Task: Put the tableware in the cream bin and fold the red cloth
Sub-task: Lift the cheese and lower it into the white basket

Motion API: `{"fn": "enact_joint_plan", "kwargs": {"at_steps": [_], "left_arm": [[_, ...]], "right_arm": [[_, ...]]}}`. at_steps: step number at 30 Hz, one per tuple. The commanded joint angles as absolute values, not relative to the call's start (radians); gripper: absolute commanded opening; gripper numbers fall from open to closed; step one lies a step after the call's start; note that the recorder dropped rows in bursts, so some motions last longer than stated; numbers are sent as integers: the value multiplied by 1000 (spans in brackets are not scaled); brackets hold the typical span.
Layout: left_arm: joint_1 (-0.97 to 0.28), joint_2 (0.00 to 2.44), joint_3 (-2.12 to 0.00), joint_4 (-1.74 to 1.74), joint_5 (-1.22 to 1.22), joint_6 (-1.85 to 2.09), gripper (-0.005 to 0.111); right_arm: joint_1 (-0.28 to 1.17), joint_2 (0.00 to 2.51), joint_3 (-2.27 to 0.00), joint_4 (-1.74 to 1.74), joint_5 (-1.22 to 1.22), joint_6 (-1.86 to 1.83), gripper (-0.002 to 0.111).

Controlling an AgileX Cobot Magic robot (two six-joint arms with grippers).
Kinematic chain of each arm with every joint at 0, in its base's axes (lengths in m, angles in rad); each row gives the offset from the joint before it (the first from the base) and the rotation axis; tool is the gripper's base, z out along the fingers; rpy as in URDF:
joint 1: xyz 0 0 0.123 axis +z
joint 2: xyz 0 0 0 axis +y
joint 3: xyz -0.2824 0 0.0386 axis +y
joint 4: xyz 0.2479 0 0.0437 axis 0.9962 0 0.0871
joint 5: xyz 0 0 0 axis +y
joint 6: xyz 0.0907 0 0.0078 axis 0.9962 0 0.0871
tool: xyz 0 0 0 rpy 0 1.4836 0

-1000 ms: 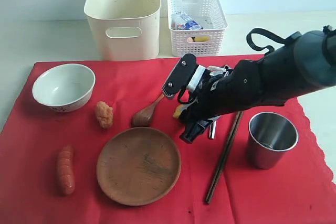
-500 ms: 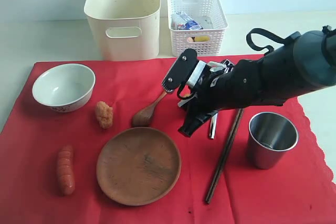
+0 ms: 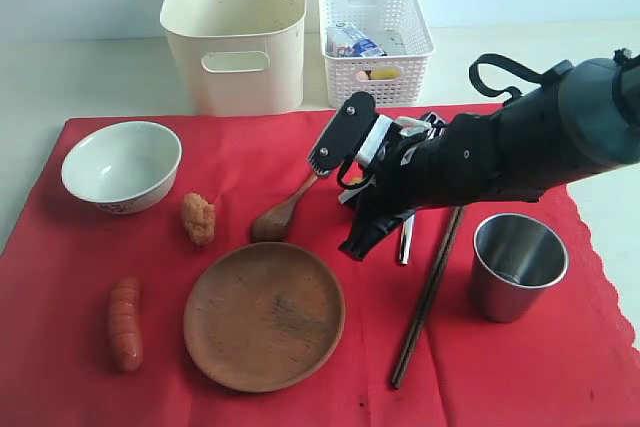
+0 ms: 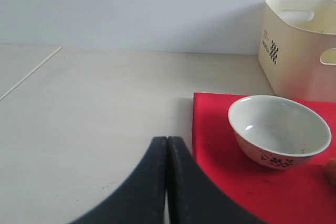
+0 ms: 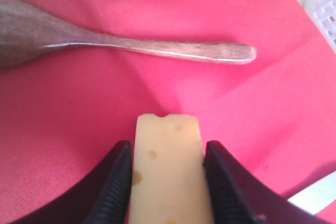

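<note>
One cheese slab [image 5: 168, 192] clamped in right gripper [image 5: 167, 148] — wooden spoon [image 5: 157, 50] just beyond its tips

R arm [image 3: 520, 152] came in from the right of the ext. view, stretched low toward the middle, wrist angled down and to the left. R gripper [image 5: 168, 148] was clamped on a cheese slab [image 5: 168, 192], w/ both fingers [image 5: 116, 182] pressed against its sides. In the ext. view the tips blended into the dark wrist, so prob. just off the surface. L gripper [image 4: 167, 142] had its jaws pressed flat together, tips pointing fwd, approx. level.
</note>
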State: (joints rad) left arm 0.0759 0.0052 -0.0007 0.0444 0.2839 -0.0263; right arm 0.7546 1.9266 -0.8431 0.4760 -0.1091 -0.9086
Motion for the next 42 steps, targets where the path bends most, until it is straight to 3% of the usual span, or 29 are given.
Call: {"fn": "enact_joint_plan", "kwargs": {"at_steps": [1, 18, 27, 42], "left_arm": [[70, 0, 0, 41, 274, -34, 1], [70, 0, 0, 41, 274, -34, 1], [70, 0, 0, 41, 274, -34, 1], [70, 0, 0, 41, 274, -34, 1]], "right_arm": [[753, 1930, -848, 471, -154, -881, 0], [750, 1815, -918, 610, -306, -748, 0], [646, 1805, -1010, 610, -300, -748, 0], [523, 2010, -1266, 599, -343, -678, 0]]}}
